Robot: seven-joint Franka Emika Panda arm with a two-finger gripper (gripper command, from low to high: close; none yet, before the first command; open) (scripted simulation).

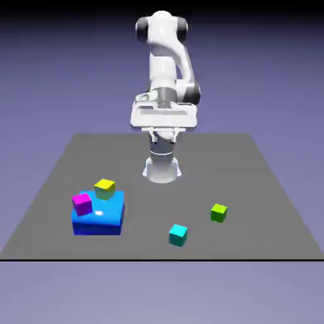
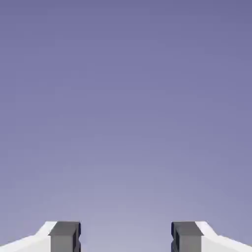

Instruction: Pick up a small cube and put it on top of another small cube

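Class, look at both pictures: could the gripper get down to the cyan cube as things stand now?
Probably yes. The cyan cube sits alone on the grey table, apart from the green cube and the blue block. The gripper has its jaws apart with nothing between them.

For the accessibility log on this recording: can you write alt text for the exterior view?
A white robot arm stands upright near the middle of a grey table, holding nothing. Magenta and yellow cubes sit on a large blue block at the exterior view's left; cyan and green cubes lie apart at its right.
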